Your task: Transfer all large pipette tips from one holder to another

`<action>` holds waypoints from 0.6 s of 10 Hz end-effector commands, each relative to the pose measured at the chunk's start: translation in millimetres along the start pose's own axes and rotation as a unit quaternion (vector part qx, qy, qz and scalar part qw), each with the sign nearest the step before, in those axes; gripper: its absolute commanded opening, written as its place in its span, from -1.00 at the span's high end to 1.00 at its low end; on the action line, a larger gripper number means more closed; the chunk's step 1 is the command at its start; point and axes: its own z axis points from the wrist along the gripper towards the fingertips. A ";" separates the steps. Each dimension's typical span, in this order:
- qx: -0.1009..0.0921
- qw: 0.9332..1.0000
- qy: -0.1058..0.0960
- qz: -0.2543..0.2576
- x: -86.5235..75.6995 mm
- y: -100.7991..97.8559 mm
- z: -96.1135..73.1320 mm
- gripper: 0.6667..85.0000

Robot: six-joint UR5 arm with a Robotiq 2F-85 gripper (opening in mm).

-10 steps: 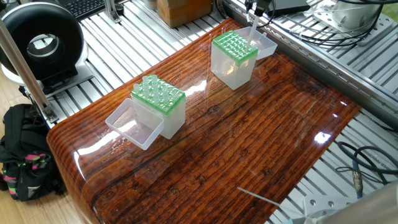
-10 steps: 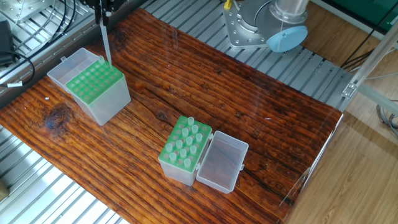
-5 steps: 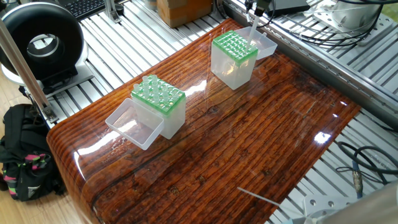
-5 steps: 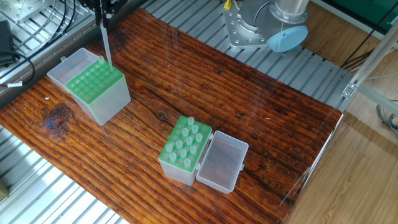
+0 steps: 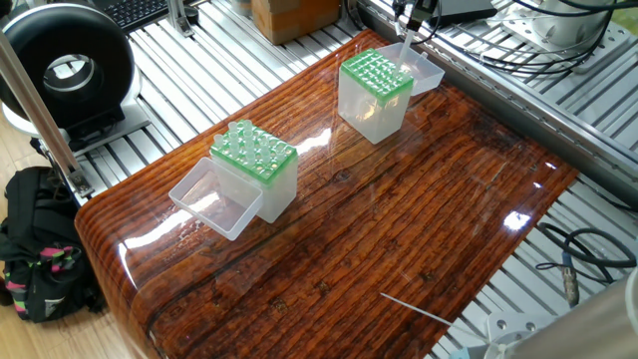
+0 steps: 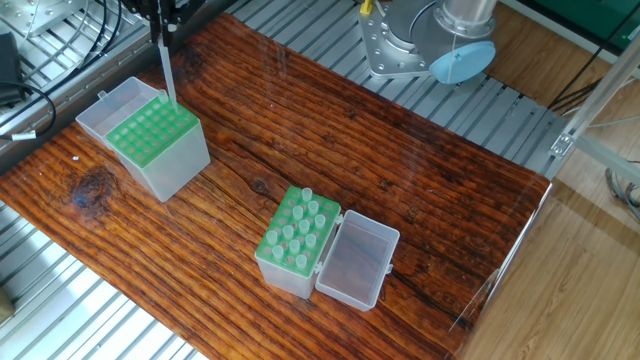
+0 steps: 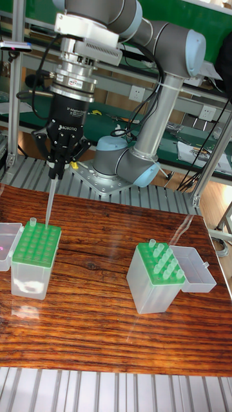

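Wood desk: glossy reddish-brown grain, carrying two holder boxes well apart from each other.
Near box: translucent, with a green rack on top; its clear lid hangs open at the side, held up off the desk by its hinge.
Tips in near box: large pipette tips stand upright in the green rack, their whitish tops poking above it; several holes look unfilled, exact count unclear.
Far box: same kind, green rack on top, lid open on the side away from the near box; one tip top shows at a back corner of the rack.
Held tip: a single long whitish tip hangs upright, slightly tilted, its narrow point just above or just entering a hole at the far box's back edge; which of the two cannot be told.
Gripper: directly above the far box, pointing straight down; the jaws are closed on the wide upper end of the held tip.
Arm: grey with light blue joint caps, reaching over from its base behind the desk.
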 end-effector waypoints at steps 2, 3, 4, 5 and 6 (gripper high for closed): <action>-0.004 1.000 -0.006 0.001 -6.1 -0.4 2.2 0.99; -0.004 1.000 -0.006 0.001 -6.9 -1.1 3.2 0.99; -0.004 1.000 -0.007 0.001 -8.1 -1.3 3.7 0.99; -0.005 1.000 -0.008 0.002 -8.9 -0.5 3.5 0.99; -0.006 1.000 -0.008 0.001 -9.5 0.0 3.3 0.99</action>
